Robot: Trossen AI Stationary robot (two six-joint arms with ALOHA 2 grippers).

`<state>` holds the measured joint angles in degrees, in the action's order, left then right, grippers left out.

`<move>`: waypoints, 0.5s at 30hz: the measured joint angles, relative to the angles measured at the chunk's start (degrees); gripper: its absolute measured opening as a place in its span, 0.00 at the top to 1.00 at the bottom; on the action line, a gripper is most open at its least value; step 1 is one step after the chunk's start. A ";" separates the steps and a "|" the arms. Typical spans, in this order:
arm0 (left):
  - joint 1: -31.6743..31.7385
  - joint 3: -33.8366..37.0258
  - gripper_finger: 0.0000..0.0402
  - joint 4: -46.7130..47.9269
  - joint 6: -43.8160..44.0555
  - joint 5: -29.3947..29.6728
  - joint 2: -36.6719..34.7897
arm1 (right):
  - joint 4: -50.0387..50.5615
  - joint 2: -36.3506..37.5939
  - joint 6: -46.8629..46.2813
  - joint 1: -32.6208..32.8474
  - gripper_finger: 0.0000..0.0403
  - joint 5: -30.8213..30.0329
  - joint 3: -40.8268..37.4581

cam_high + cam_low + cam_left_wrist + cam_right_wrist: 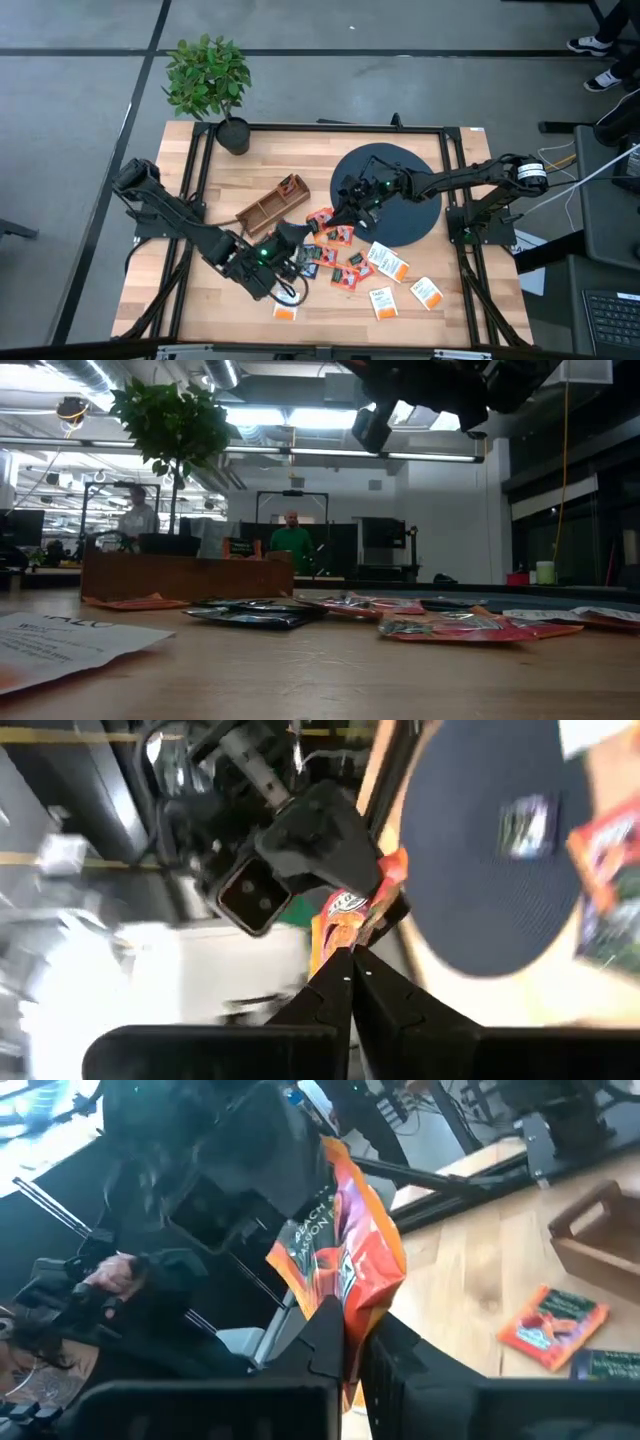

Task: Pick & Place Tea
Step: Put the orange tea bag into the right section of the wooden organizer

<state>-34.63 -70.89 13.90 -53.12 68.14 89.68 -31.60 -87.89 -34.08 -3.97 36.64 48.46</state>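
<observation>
Item: red-orange tea sachet [345,1260], standing upright, is being pinched by the right gripper [350,1342] only.

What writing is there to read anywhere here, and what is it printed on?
"ASSION", partly legible: on the red-orange square sachet pinched in the right gripper.
White paper sachets: "TAZO", smaller print unreadable.
Coloured loose sachets: lettering too small to read.
</observation>
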 joint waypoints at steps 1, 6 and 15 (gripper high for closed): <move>-0.09 0.00 0.99 1.79 3.77 -0.21 -1.38 | 0.91 0.06 0.11 0.00 0.95 0.57 -0.12; 0.00 -0.09 0.98 14.22 22.84 -0.87 -6.96 | 1.94 -0.02 0.82 0.00 0.95 0.90 -0.35; 5.86 0.12 0.97 27.10 62.63 -11.63 -14.59 | 3.62 -0.14 6.55 0.02 0.95 -7.45 -0.41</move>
<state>-28.77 -70.77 41.00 9.50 56.51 75.10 -27.98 -88.03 -27.52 -3.95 29.19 48.05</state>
